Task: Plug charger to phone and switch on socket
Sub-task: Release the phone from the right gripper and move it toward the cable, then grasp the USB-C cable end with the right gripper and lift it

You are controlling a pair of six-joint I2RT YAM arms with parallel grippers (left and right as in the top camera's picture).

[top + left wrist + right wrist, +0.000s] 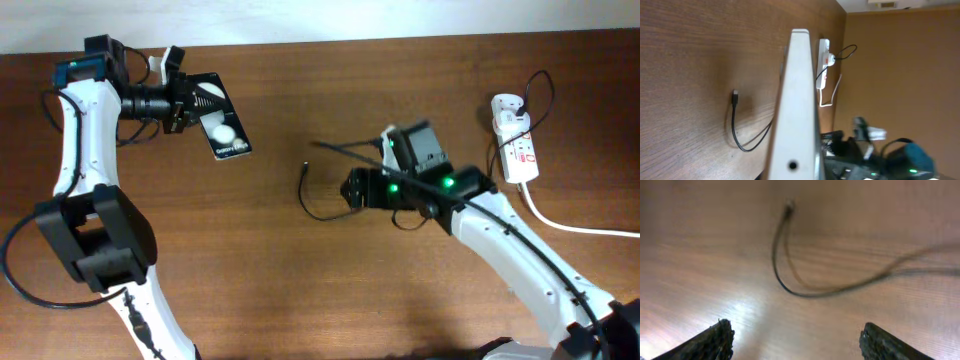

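Note:
My left gripper (185, 102) is shut on the phone (224, 122) at the far left and holds it across its middle. The left wrist view shows the phone's pale edge (797, 100) end-on, with a small round hole low on it. The charger's black cable loops on the table, its plug tip (305, 168) free at the centre; it also shows in the left wrist view (734, 96). My right gripper (352, 188) is open and empty just right of the loop. In the right wrist view the cable (782, 277) lies ahead of the open fingers (797, 342). The socket (518, 148) lies at the far right with the white adapter (505, 104) in it.
The socket's thick white cord (575, 227) runs off to the right edge. The socket also shows far off in the left wrist view (824, 62). The black cable runs under my right arm toward the adapter. The table's far edge is close behind the phone.

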